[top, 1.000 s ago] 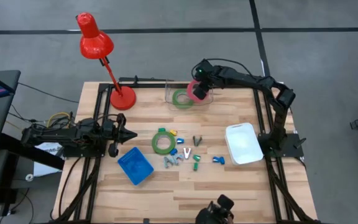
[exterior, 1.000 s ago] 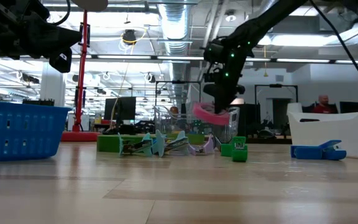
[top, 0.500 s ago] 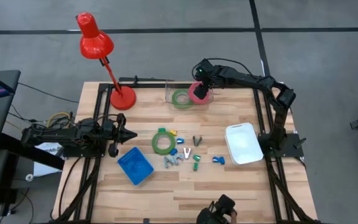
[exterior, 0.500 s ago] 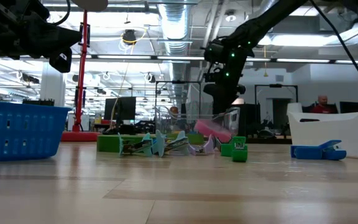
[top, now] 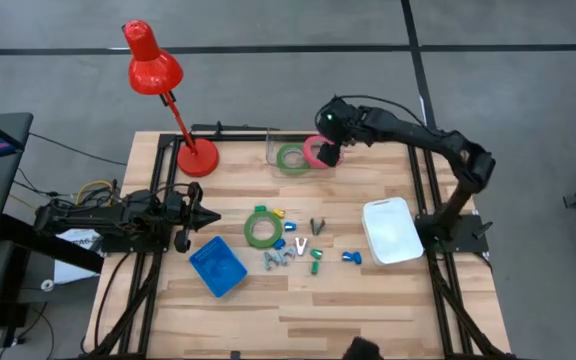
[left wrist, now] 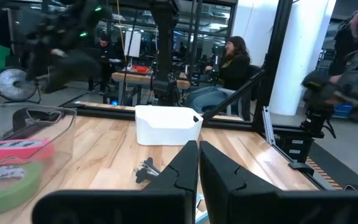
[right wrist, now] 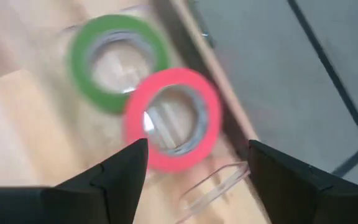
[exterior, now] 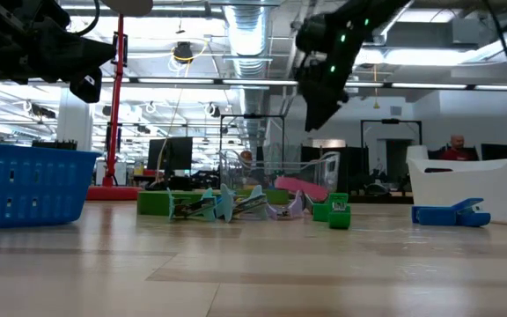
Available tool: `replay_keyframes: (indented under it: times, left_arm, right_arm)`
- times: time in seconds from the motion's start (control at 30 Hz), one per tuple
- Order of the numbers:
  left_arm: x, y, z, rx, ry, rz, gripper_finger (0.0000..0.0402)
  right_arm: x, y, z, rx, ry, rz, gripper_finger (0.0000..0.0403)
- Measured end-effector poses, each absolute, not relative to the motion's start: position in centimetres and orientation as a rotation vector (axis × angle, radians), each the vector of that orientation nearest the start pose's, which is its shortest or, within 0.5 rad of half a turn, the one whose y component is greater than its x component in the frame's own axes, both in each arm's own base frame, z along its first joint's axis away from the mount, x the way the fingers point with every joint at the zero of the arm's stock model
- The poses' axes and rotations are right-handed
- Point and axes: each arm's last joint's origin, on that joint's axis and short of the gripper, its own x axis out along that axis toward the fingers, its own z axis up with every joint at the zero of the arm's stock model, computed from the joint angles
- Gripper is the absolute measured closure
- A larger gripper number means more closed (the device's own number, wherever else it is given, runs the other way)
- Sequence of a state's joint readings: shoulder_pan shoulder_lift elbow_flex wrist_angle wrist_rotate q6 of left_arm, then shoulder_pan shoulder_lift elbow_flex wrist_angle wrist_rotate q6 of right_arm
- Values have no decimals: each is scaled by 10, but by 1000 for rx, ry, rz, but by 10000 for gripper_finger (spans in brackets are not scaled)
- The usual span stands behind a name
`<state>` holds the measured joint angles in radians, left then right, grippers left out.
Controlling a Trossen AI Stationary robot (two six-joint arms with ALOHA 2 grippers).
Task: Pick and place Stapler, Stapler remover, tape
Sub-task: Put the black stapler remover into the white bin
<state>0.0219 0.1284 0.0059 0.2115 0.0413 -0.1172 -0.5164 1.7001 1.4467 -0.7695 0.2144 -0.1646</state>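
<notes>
My right gripper (top: pixel 330 122) hangs open above a clear container (top: pixel 303 150) at the table's far edge. A pink-red tape ring (right wrist: pixel 173 118) lies tilted in it, partly over a green tape ring (right wrist: pixel 117 62). A second green tape ring (top: pixel 262 228) lies flat mid-table. Beside it lie small coloured pieces (top: pixel 303 250); I cannot tell which are the stapler and the stapler remover. My left gripper (top: pixel 206 215) waits shut at the table's left side, pointing level toward the right.
A blue basket (top: pixel 217 265) stands near the left front and a white bin (top: pixel 392 230) at the right. A red desk lamp (top: pixel 196 156) stands at the far left corner. A blue piece (exterior: pixel 451 214) lies in front of the bin.
My right gripper has opened and let go of the pink-red tape. The tape has dropped into the clear container and settled tilted there. The gripper has then risen and drawn slightly toward the table's front edge.
</notes>
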Motion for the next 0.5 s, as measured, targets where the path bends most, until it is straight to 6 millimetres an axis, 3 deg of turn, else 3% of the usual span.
replay_keyframes:
  times: [0.2, 0.5]
  left_arm:
    - [105, 1, 175, -114, -87, -25, 394]
    - [105, 1, 176, -114, -88, -24, 394]
  right_arm:
    - [306, -138, 293, -14, 1134, -427, 138]
    - [312, -90, 289, -41, 1225, -238, 138]
